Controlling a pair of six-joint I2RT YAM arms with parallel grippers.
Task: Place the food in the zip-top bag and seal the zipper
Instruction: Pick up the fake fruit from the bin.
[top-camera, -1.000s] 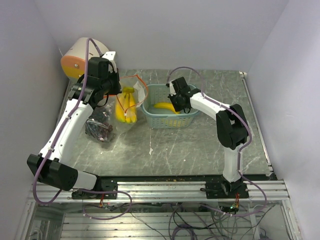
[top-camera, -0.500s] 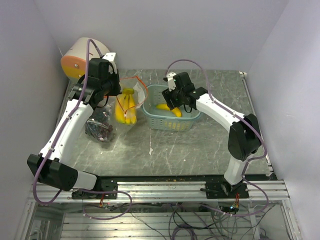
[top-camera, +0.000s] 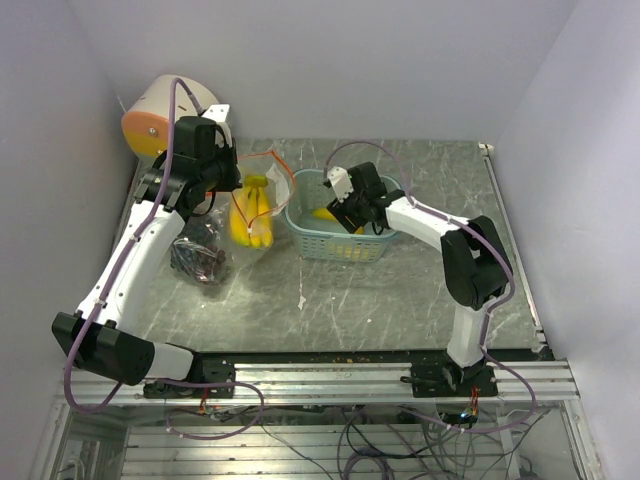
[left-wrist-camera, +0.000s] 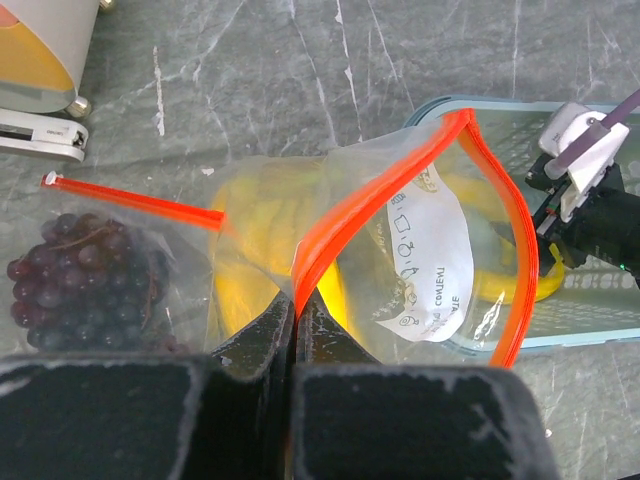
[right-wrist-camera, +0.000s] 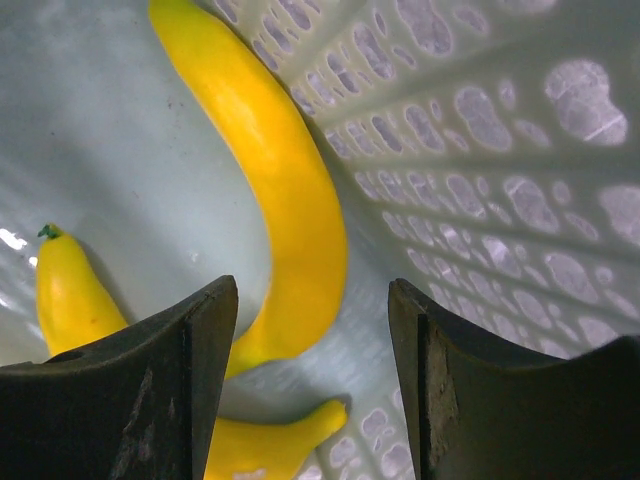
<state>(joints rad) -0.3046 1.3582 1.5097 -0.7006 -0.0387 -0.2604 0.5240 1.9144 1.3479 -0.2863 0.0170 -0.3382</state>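
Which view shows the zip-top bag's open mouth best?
The left wrist view: the bag fills the frame, its orange zipper rim gaping open, one edge pinched in the left pincer. The top external view shows it small. The right wrist view shows only bananas in the basket.
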